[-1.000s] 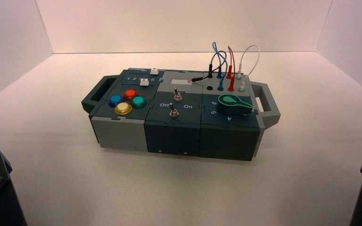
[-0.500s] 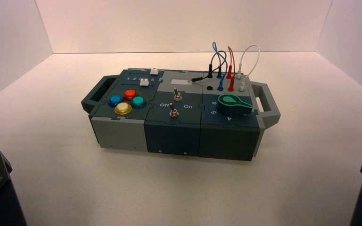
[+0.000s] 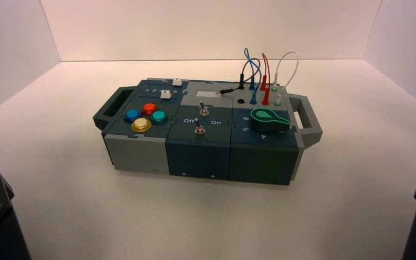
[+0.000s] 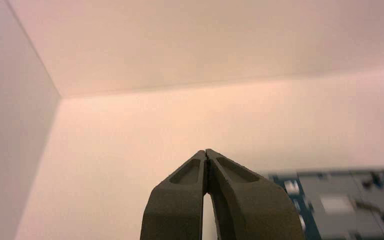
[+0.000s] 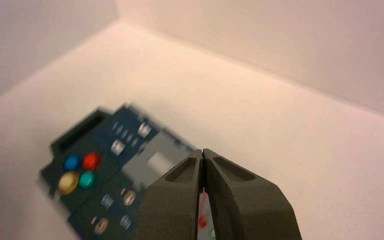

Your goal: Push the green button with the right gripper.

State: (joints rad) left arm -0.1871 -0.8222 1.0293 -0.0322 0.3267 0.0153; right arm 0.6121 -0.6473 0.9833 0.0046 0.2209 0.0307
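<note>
Approach barely begun: the right pincer (image 5: 203,152), clenched empty, hangs well apart from the green button (image 3: 158,116) at centre-left, which it must reach and press.

We see a matt plastic box (image 3: 200,143), glossy domed buttons (image 3: 141,125), metal toggle switches (image 3: 199,128), and smooth matt gripper fingers (image 5: 240,195).

I see open air above the green button (image 3: 158,116); nothing stands over it. Its blue button (image 3: 132,114), red button (image 3: 149,108) and yellow button (image 3: 141,124) crowd close around it. The upright wires (image 3: 262,70) and green knob (image 3: 269,120) rise at the box's right end, well apart. Bare tabletop (image 3: 206,216) lies before the box (image 3: 200,154).
</note>
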